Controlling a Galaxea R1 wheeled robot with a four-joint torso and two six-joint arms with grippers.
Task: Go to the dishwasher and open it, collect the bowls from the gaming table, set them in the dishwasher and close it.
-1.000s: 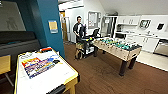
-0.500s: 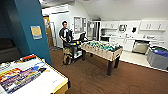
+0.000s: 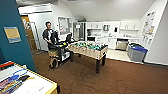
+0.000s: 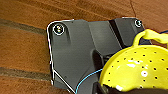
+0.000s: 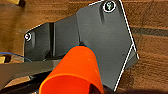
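The left wrist view has the yellow-green bowl (image 4: 136, 71), a perforated one with a loop handle, dome side toward the camera and cut off at the frame edge, while the right wrist view has the orange bowl (image 5: 75, 75) with its rim nearest the lens and its narrower base pointing away over brown carpet. Each seems held at its gripper, but the fingers are hidden, so how far either is open cannot be told. In the head view the dishwasher (image 3: 121, 45) sits far off in the kitchen wall, steel front facing the room, beyond the foosball table (image 3: 88, 49), whose length runs across the view, and a corner of the gaming table (image 3: 37, 86) is cut off nearby
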